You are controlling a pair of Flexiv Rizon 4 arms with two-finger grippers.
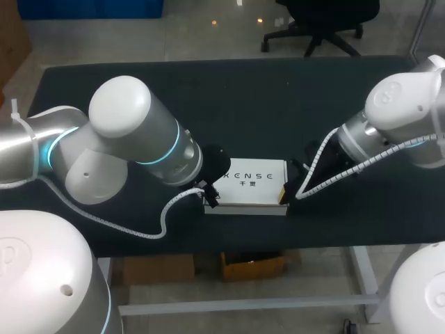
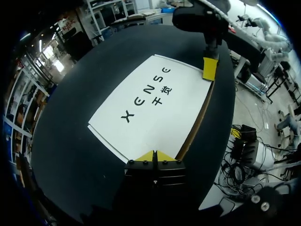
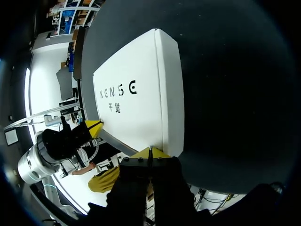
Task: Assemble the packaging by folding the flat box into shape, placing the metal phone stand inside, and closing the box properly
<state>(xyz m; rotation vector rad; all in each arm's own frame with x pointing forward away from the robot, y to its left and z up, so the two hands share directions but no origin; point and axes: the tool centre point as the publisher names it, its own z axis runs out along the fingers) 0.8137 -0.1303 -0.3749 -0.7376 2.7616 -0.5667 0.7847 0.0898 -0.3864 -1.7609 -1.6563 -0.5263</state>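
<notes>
A white box (image 1: 250, 182) with dark print on its top lies flat on the black table, close to the front edge. It shows a top face and side walls (image 3: 170, 94), and the top is up. My left gripper (image 1: 209, 200) is shut, its yellow tips (image 2: 154, 156) against the box's (image 2: 155, 103) left end near the front corner. My right gripper (image 1: 283, 195) is shut too, its tips (image 3: 149, 152) at the box's right front corner. Neither gripper holds anything. Each wrist view shows the other arm's yellow tip at the box's far end: the right gripper (image 2: 209, 68) and the left gripper (image 3: 94, 127). No metal phone stand is in view.
The black table (image 1: 278, 104) stretches wide behind the box and to both sides of it. The table's front edge (image 1: 243, 240) runs a short way in front of the box. Both arms' white cables hang near the box's ends.
</notes>
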